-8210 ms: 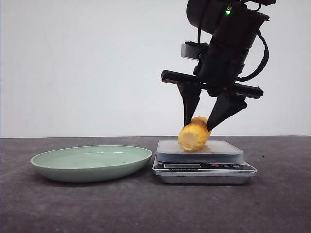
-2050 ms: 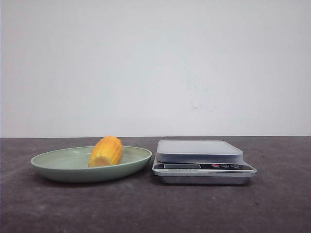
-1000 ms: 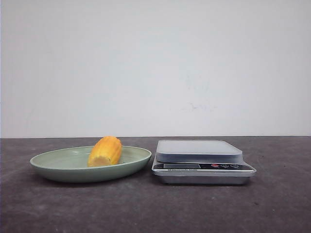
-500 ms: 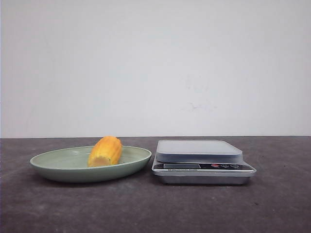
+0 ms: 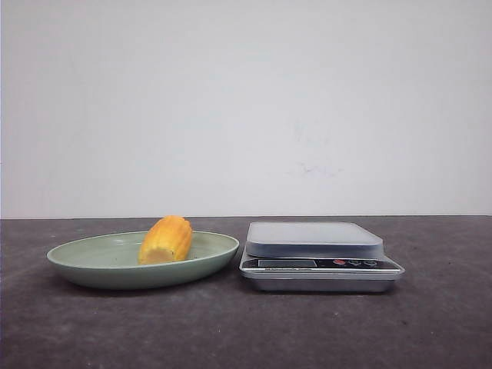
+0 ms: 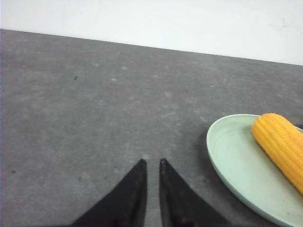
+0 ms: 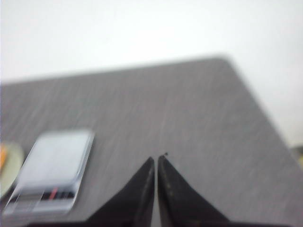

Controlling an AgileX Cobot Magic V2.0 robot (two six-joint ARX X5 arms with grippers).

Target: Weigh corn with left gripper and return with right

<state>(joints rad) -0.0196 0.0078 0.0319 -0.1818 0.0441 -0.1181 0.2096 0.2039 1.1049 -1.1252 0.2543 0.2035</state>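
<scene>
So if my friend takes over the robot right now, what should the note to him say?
Left gripper: shut, empty, hanging over bare table beside the green plate.
Right gripper: shut, empty, off to the side of the kitchen scale; that view is blurred.
The corn lies on its side in the plate. The scale's platform holds nothing.
Done: the corn is in the plate, off the scale.
Left: nothing that shows.

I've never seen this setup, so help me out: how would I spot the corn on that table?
Start at the dark grey table and find the pale green plate left of the silver kitchen scale. The corn lies in that plate, a short stubby cob on its side. It is the only yellow-orange thing there.
</scene>
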